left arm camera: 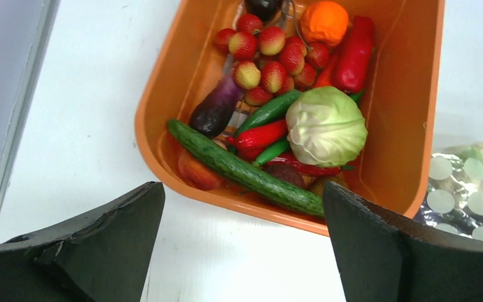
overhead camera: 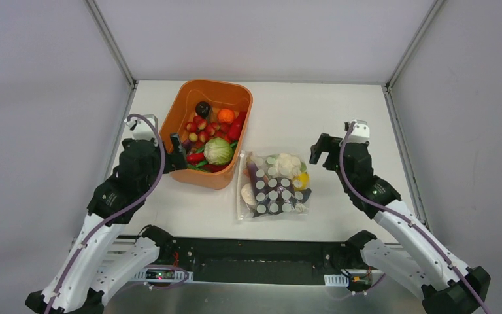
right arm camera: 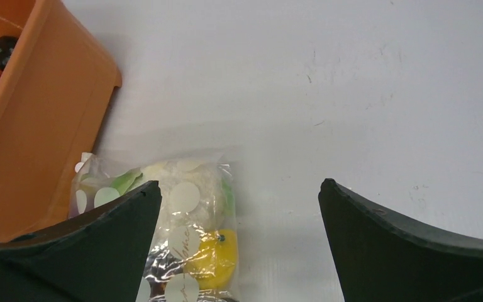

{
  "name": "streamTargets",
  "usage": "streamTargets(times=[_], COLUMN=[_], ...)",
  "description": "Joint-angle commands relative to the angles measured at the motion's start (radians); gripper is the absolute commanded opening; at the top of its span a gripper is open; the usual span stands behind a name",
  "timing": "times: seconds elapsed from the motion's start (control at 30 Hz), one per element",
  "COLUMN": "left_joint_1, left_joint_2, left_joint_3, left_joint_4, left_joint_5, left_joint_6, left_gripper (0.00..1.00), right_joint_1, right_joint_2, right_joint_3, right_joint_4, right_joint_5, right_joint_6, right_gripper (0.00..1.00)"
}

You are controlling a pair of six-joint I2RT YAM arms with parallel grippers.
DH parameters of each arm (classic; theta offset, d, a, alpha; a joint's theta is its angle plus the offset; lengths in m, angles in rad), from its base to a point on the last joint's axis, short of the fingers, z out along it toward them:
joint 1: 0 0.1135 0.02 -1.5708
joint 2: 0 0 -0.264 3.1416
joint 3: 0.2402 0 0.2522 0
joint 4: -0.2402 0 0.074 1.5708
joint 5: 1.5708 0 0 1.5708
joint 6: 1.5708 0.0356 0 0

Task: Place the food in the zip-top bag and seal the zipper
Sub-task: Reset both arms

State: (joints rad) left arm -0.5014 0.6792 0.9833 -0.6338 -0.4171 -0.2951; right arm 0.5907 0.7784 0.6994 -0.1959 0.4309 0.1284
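The clear dotted zip-top bag [overhead camera: 274, 186] lies flat on the table right of the orange tub [overhead camera: 182, 104]. It holds a white cauliflower [overhead camera: 289, 163], a yellow pepper [overhead camera: 302, 180] and a dark purple piece. Its pale zipper strip [overhead camera: 240, 193] runs along the left edge. The bag also shows in the right wrist view [right arm camera: 192, 233] and the left wrist view [left arm camera: 471, 195]. More food lies in the tub: green cabbage [left arm camera: 326, 126], cucumber [left arm camera: 245, 168], eggplant [left arm camera: 216, 108], lychees, red peppers. My left gripper [overhead camera: 178, 152] is open and empty at the tub's near-left wall. My right gripper [overhead camera: 323, 152] is open and empty, right of the bag.
White enclosure walls with metal frame rails stand on the left, right and back of the table. The tub stands at the back centre-left, touching the bag's upper left corner. The arm bases and a black rail lie along the near edge.
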Motion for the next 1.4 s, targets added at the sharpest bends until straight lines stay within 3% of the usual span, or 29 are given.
streamTargets(times=[0.0,0.17,0.3,0.4,0.67,0.97,1.37], left_joint_1=[0.089,0.24,0.44,0.449,0.449,0.449,0.449], left_joint_2=[-0.013,0.008,0.042,0.053,0.036,-0.052,-0.117], left_joint_3=[0.047,0.034,-0.01,-0.003,0.028,-0.024,-0.047], left_joint_4=[-0.045,-0.034,0.025,0.004,-0.146,-0.076,-0.03], left_joint_5=[0.05,0.103,0.333,0.257,0.062,0.096,0.126], left_joint_6=[0.013,-0.027,-0.147,-0.183,-0.191,-0.171,-0.153], left_gripper=[0.99,0.99,0.99,0.99,0.99,0.99,0.99], right_joint_1=[-0.081,-0.205,-0.359,-0.411,-0.413,-0.413,-0.414], right_joint_2=[0.05,0.085,0.115,0.112,0.044,0.062,0.031], right_joint_3=[0.078,0.101,0.119,0.119,0.057,0.081,0.068], right_joint_4=[-0.03,-0.017,-0.019,-0.026,0.007,-0.003,0.01], right_joint_5=[-0.052,-0.117,-0.233,-0.278,-0.365,-0.472,-0.478], right_joint_6=[0.09,0.151,0.216,0.234,0.239,0.236,0.231], right_gripper=[1.0,1.0,1.0,1.0,1.0,1.0,1.0])
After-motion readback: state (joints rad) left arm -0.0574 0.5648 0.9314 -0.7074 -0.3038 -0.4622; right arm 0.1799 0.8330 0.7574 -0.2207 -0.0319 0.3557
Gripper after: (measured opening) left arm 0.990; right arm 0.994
